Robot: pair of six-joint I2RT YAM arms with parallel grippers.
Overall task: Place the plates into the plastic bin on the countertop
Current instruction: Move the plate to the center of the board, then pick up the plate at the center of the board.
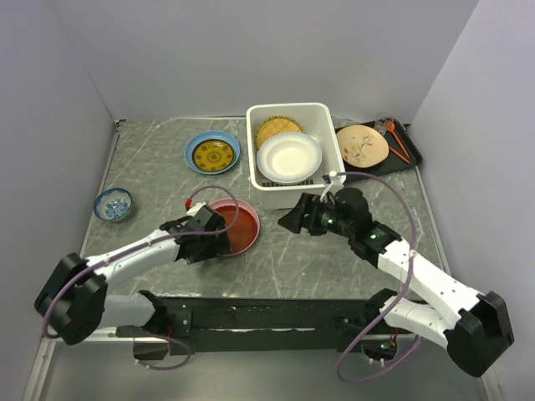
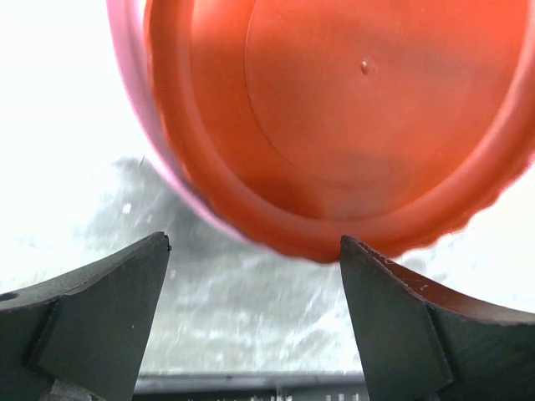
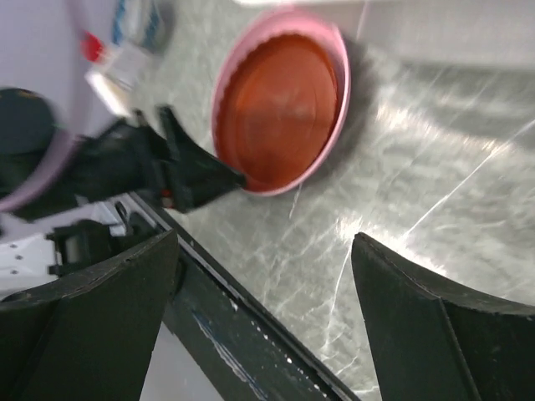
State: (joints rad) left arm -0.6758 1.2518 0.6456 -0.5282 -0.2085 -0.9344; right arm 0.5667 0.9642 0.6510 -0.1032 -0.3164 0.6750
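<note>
We see left gripper spread at the red plate rim, near-left of the plastic bin; right gripper spread, empty, just before it.

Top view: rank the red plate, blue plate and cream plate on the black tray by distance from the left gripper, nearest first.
1. Red plate: right at the left gripper, just to its right.
2. Blue plate: farther back, left of the bin.
3. Cream plate: far right, on the black tray.
</note>
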